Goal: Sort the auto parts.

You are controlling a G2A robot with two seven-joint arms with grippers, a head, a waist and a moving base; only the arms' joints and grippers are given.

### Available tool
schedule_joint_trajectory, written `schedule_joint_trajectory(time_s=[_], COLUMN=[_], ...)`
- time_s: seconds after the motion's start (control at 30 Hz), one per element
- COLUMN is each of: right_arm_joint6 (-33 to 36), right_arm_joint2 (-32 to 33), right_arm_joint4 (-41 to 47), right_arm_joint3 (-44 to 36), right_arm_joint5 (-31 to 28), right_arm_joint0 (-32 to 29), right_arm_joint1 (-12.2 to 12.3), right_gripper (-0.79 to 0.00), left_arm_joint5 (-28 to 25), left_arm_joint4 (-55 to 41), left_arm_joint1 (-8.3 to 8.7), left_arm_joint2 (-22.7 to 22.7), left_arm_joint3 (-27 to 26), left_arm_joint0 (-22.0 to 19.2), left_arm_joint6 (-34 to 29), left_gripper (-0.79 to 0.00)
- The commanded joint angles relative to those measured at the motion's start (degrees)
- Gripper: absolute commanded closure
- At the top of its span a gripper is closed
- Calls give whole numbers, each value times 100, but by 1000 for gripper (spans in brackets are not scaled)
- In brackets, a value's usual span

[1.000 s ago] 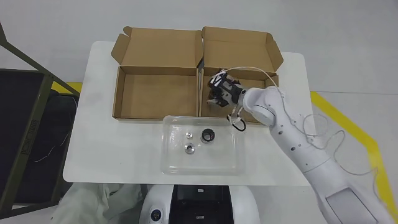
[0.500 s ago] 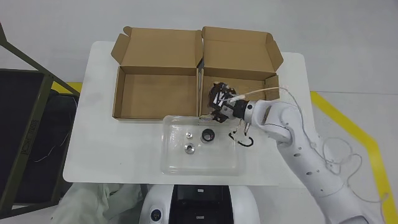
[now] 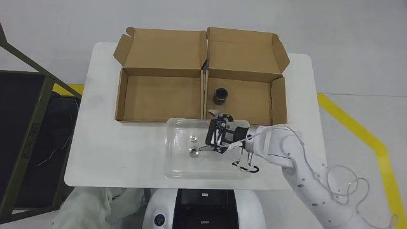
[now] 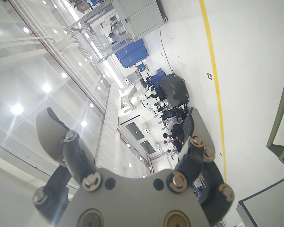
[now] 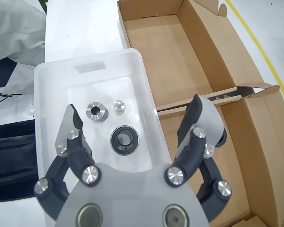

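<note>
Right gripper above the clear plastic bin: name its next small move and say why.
Probably lower the open right gripper straight onto the black ring-shaped part in the clear plastic bin and close on it. That ring lies roughly below its open jaws, and a similar black cylindrical part sits in one brown cardboard box, so like likely goes with like.

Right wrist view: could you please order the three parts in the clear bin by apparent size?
1. black ring, though it also lies nearest the camera
2. silver collar
3. small silver cap, clearly the smallest
</note>
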Motion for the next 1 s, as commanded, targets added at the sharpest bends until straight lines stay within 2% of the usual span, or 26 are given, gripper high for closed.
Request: schedule_joint_trajectory(time_s=[0.0,0.17,0.5,0.97], right_arm_joint6=[-91,-278,-184,-69], right_arm_joint2=[-17,-59,-293,-439], right_arm_joint4=[-139,-502,-1027,-1244], right_arm_joint3=[-19,-25,132,276], right_arm_joint5=[-28,-52,35,124], right_arm_joint0=[-73,-201,-179,-147], right_arm_joint1=[16,53,64,73], right_gripper=[-785,-785,-785,-785], left_arm_joint5=[0,0,0,0], left_arm_joint4=[0,0,0,0], left_arm_joint1=[0,0,0,0], left_arm_joint2=[0,0,0,0], left_arm_joint3=[0,0,0,0], left_arm_joint0=[0,0,0,0], left_arm_joint6=[0,0,0,0], left_gripper=[-785,-785,-785,-785])
